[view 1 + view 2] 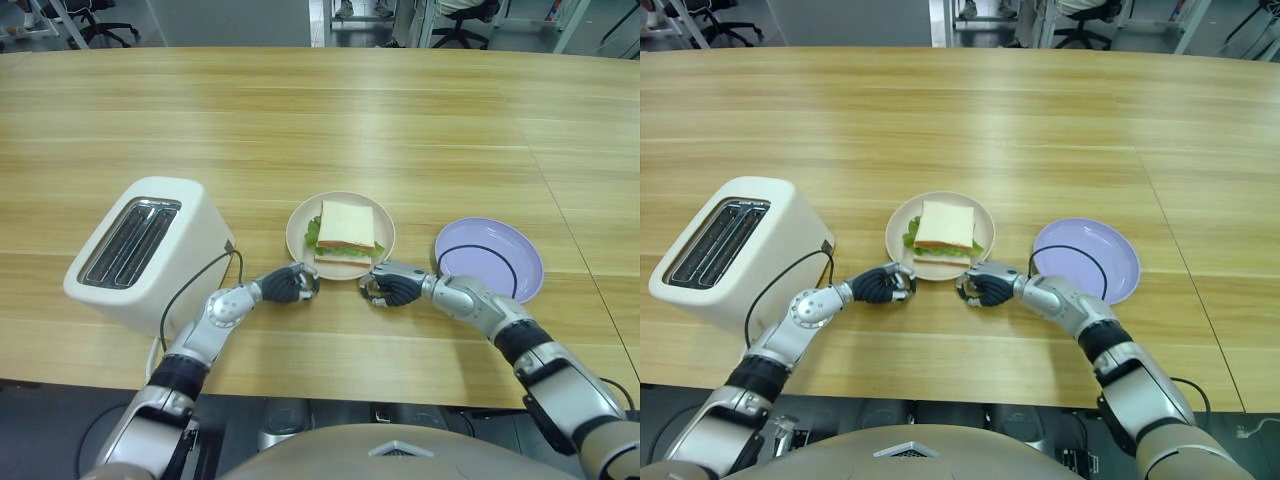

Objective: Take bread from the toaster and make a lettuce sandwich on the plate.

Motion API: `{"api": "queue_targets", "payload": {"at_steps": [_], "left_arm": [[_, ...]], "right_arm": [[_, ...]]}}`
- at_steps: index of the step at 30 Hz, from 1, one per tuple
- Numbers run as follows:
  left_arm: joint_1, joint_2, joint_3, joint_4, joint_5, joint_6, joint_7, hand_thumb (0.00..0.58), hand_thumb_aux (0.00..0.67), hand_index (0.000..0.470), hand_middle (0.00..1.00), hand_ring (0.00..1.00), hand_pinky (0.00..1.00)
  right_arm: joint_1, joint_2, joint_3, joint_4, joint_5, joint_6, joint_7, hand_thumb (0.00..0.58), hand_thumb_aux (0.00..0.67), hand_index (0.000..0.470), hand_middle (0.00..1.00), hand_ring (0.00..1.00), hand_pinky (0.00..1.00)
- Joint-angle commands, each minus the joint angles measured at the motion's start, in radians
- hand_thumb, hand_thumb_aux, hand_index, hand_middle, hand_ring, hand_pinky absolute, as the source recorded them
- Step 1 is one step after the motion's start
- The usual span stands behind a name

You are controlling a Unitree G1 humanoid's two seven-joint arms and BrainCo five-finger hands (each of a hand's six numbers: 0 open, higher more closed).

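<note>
Silver-grey arms (pixel 215 315) banded black at the joints — left hand (pixel 290 284) and right hand (pixel 392 287) dark, ribbed.

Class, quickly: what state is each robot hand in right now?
Left hand: closed, holding nothing.
Right hand: closed, holding nothing.

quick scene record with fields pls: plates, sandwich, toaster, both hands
plate: beige, centre
sandwich: bread, lettuce, bread, on the plate
purple plate: right of the plate
toaster: far left, slots look empty
left robot hand: curled, by plate's near left rim
right robot hand: curled, by plate's near right rim
</note>
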Motion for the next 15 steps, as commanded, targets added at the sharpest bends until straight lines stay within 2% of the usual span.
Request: {"api": "queue_targets", "payload": {"at_steps": [1,8,15], "left_arm": [[-0.066,-0.034,-0.015,0.159,0.037,-0.014,0.061,0.58,0.67,0.46,1.0,1.0,1.0],[-0.24,-0.098,-0.045,0.445,0.106,-0.056,0.193,0.58,0.67,0.46,1.0,1.0,1.0],[-0.386,-0.147,-0.078,0.617,0.181,-0.069,0.392,0.58,0.67,0.46,1.0,1.0,1.0]], "right_arm": [[-0.067,0.036,0.03,0.147,-0.055,0.048,-0.105,0.58,0.67,0.46,1.0,1.0,1.0],[-0.225,0.119,0.032,0.352,-0.063,0.148,-0.241,0.58,0.67,0.46,1.0,1.0,1.0],[-0.304,0.167,0.012,0.427,-0.04,0.243,-0.363,0.58,0.67,0.46,1.0,1.0,1.0]]}}
